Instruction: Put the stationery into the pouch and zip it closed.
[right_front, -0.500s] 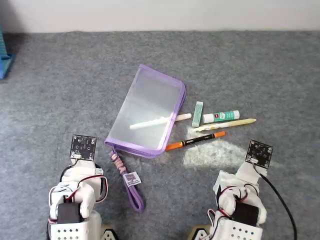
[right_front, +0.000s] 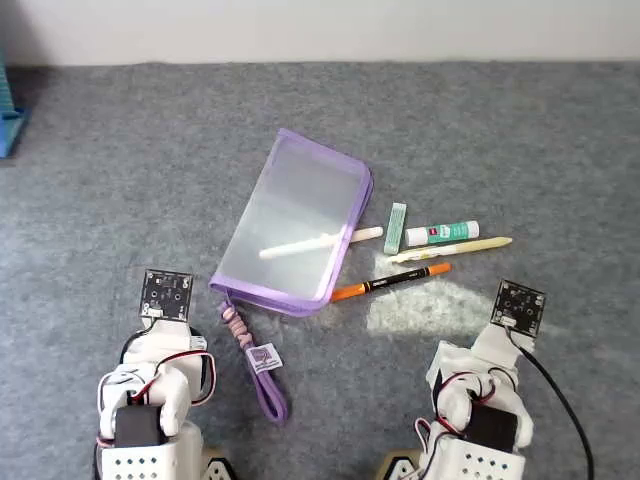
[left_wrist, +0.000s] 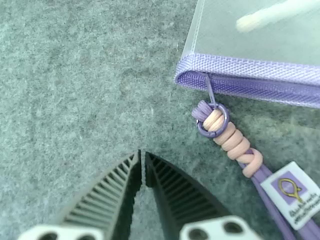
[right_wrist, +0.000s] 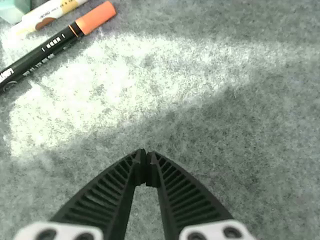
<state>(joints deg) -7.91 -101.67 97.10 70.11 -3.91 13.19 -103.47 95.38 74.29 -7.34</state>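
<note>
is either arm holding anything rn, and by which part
Nothing is held. The left tool and the right tool are both shut with nothing between them, and neither touches the pouch.

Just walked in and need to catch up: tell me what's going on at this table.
Nothing is being handled yet. Both arms sit back with the left hand and right hand shut and empty. The purple pouch lies flat, a white pen poking from its side; an orange pen, glue stick and eraser lie beside it.
</note>
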